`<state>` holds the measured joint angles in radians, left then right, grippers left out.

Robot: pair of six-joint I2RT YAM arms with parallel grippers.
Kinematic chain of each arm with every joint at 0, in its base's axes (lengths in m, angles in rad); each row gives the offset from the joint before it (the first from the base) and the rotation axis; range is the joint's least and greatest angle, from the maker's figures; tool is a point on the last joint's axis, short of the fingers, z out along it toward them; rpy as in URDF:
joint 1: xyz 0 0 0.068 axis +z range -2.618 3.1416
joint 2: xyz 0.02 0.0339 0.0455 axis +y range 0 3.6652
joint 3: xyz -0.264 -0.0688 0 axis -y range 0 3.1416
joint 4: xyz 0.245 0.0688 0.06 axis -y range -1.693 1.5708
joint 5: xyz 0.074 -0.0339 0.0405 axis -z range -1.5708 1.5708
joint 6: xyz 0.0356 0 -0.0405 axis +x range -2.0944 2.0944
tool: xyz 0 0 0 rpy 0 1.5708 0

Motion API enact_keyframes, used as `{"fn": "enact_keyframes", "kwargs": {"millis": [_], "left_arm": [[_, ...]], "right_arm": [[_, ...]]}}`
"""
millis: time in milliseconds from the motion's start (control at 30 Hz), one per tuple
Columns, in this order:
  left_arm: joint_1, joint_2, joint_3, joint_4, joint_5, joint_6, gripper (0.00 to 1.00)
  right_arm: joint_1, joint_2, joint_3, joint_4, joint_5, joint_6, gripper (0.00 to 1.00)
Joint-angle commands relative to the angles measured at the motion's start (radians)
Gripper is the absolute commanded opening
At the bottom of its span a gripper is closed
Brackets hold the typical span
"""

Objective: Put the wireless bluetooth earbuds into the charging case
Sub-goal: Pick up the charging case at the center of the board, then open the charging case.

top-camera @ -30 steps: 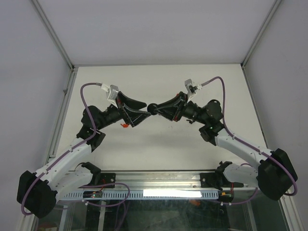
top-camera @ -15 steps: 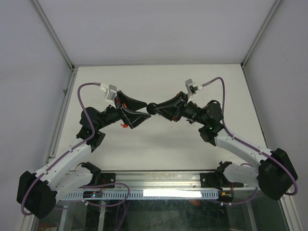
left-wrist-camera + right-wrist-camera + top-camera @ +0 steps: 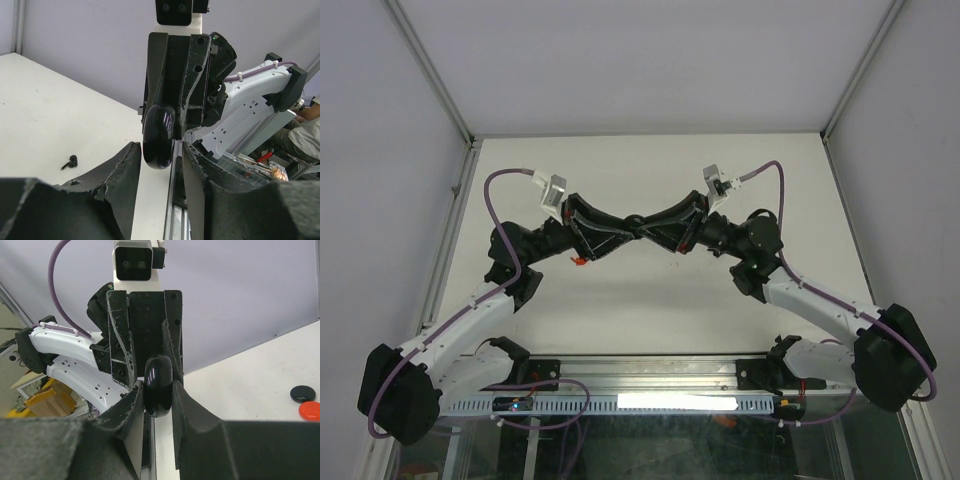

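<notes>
Case (image 3: 159, 132) hangs mid-air at centre, clamped in right claw (image 3: 157, 390), presumably steadied for handover to left claw. Left claw (image 3: 160, 150) brackets it narrowly, contact unclear. Black earbud (image 3: 70, 161) lies on table (image 3: 40, 100) near right claw.

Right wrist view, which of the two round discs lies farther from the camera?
The black disc; the red disc sits just in front, cut by the picture's edge.
</notes>
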<state>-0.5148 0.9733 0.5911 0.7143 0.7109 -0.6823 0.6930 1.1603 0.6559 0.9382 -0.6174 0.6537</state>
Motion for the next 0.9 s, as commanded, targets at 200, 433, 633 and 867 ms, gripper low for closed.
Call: {"fn": "enact_keyframes", "kwargs": {"millis": [200, 433, 633, 867], "left_arm": [[0.012, 0.042, 0.012, 0.121, 0.059, -0.051, 0.22], [0.012, 0.012, 0.041, -0.027, 0.071, 0.075, 0.0], [0.012, -0.041, 0.061, -0.15, 0.089, 0.256, 0.0], [0.012, -0.036, 0.115, -0.26, 0.153, 0.353, 0.0]], "right_arm": [[0.017, 0.014, 0.029, 0.096, -0.026, 0.0, 0.01], [0.016, -0.03, 0.065, -0.068, -0.051, -0.128, 0.35], [0.016, -0.074, 0.163, -0.349, -0.071, -0.315, 0.57], [0.016, -0.054, 0.235, -0.475, -0.135, -0.403, 0.67]]}}
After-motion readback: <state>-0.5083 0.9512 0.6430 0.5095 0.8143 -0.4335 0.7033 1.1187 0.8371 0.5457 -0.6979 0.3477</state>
